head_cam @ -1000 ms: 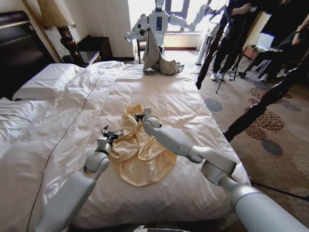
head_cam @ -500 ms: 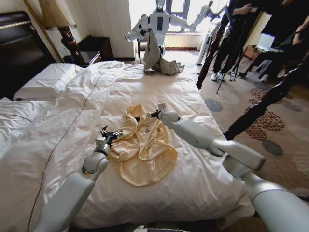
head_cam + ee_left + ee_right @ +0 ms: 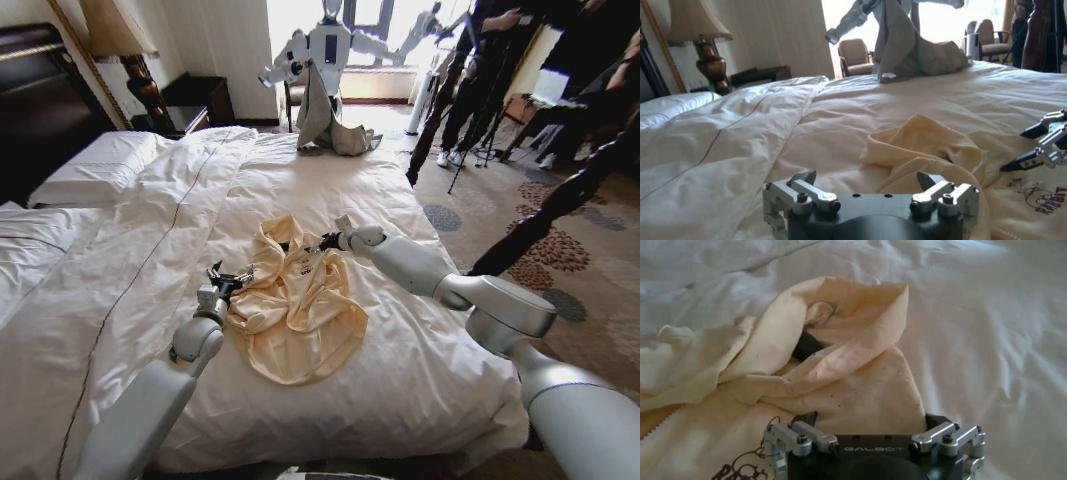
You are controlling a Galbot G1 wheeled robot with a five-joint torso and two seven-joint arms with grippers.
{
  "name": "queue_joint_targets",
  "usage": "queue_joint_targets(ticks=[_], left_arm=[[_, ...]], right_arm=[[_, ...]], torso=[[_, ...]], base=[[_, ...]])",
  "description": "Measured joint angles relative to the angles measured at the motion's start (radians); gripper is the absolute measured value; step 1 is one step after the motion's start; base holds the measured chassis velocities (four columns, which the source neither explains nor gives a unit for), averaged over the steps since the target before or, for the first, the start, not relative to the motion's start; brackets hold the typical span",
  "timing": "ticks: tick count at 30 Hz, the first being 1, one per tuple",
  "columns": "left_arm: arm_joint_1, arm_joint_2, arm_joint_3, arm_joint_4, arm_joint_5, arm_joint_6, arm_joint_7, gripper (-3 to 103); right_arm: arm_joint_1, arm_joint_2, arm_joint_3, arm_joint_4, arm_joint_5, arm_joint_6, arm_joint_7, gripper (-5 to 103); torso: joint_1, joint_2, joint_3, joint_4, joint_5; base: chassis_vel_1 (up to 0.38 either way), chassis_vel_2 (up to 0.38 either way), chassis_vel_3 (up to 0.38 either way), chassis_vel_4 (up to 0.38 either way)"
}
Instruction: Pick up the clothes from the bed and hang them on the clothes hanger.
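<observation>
Finds the cream shirt (image 3: 300, 300) crumpled on the white bed (image 3: 420, 190), lying between the two tools. Rests the left tool (image 3: 228, 278) low at one edge of the shirt, fingers spread wide and gripping nothing. Has the bunched cloth straight ahead of those fingers in the left wrist view, very close; cannot tell whether touching. Reaches the right tool (image 3: 325, 241) in from the opposite side, at the collar end, likewise wide open and empty. Shows, from the right wrist, cloth directly under and ahead of the open fingers, with a raised fold just beyond the tips. Probably sets both tools low and open like this to flank the shirt near its shoulders. Would then allow a pinch on each side and a lift with the garment spread rather than bunched. Cannot tell whether the dark scrap (image 3: 807, 346) tucked in the fold ahead of the right tool is a label or part of a hanger. Judges the pick-up not yet begun: no grip, no lift, shirt flat on the duvet. Leaves alone the grey garment (image 3: 325, 125), well beyond both tools at the bed's far end. Expects thin, soft cloth to slip or to drag duvet up with it. Calls therefore for a pinch on a raised wrinkle, not on flat fabric.
</observation>
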Motion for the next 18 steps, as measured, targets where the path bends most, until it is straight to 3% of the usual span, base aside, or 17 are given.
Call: queue_joint_targets(ticks=[10, 18], left_arm=[[-0.024, -0.010, 0.012, 0.021, -0.002, -0.003, 0.001, 100], [-0.050, -0.020, 0.028, 0.046, -0.002, -0.004, 0.006, 100]], right_arm=[[-0.010, -0.014, -0.038, 0.038, -0.006, 0.012, -0.001, 100], [0.019, 0.002, -0.089, 0.056, -0.022, 0.011, -0.061, 102]], torso=[[0.000, 0.000, 0.000, 0.0000, -0.0002], [0.000, 0.000, 0.000, 0.0003, -0.0003]], base=[[0.000, 0.000, 0.000, 0.000], [0.000, 0.000, 0.000, 0.000]])
